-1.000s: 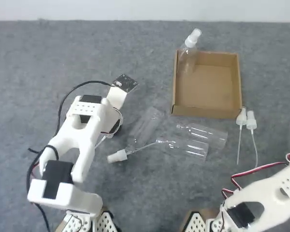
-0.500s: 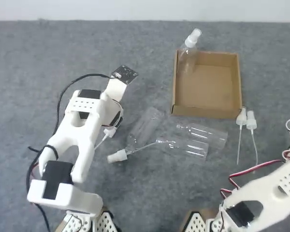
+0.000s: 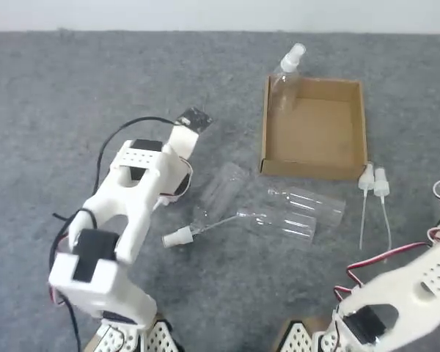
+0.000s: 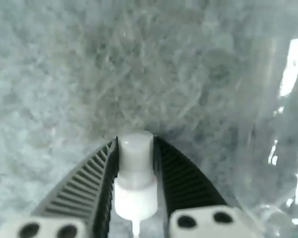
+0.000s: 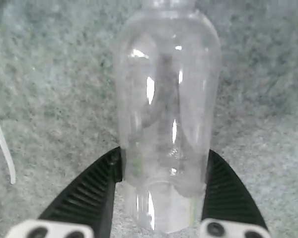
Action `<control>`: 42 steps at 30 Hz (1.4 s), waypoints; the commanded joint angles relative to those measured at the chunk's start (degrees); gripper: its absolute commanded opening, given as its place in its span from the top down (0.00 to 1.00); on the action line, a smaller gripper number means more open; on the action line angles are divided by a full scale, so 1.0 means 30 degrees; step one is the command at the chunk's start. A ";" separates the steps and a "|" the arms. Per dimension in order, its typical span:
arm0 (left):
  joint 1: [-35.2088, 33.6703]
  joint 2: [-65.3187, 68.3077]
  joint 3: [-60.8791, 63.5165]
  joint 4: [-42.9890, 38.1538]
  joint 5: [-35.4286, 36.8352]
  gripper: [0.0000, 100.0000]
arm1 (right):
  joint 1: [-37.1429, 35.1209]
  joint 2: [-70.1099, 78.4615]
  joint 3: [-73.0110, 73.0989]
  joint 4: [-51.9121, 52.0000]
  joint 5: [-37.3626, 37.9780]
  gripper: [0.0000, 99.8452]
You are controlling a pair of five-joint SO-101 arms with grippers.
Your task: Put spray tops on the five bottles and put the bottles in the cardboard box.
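Now the left hand (image 4: pixel 134 145) pinches a spray top (image 4: pixel 135 181) — the right hand (image 5: pixel 164 152) is part open around a bottle (image 5: pixel 166 99).

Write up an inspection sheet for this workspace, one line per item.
Surface: grey carpet.
Job's things: cardboard box with one capped bottle at its far corner; three bare bottles lying in front of the box; three loose spray tops on the carpet.
Clutter: nothing seen.
Grippers: left pincer shut on the held spray top; right pincer part open around a bottle.
Cables: black cable arching over the left arm; red and white wires at the right arm.
Surroundings: pale band beyond the carpet's far edge.
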 commanded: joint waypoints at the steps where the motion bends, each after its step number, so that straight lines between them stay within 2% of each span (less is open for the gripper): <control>1: -0.0117 -0.4542 -0.0337 0.1465 0.1553 0.99 | -0.0337 -0.1744 -0.0234 -0.0249 0.0000 0.82; 8: 0.0879 -1.0989 0.1568 0.3077 0.3487 0.99 | -0.1040 -0.1744 -0.0205 -0.0132 -0.0147 0.81; 15: 0.1495 -1.4007 0.4469 0.2755 0.3956 0.99 | -0.2388 -0.1744 -0.0498 0.1099 -0.0440 0.63; 21: 0.1582 -1.4505 0.7048 0.0352 0.4249 0.99 | -0.4000 -0.1568 -0.3458 0.2623 -0.0527 0.67; 25: 0.1465 -1.4535 0.7722 -0.0322 0.4249 0.99 | -0.4762 -0.1480 -0.5245 0.3121 -0.0527 0.74; 28: 0.1495 -1.4535 0.7751 -0.0322 0.4249 0.99 | -0.4733 -0.1451 -0.5392 0.2681 -0.0469 0.77; 42: 0.1524 -1.4505 0.7751 -0.0322 0.4249 0.99 | -0.3355 0.1099 -0.5744 -0.0073 -0.0996 0.77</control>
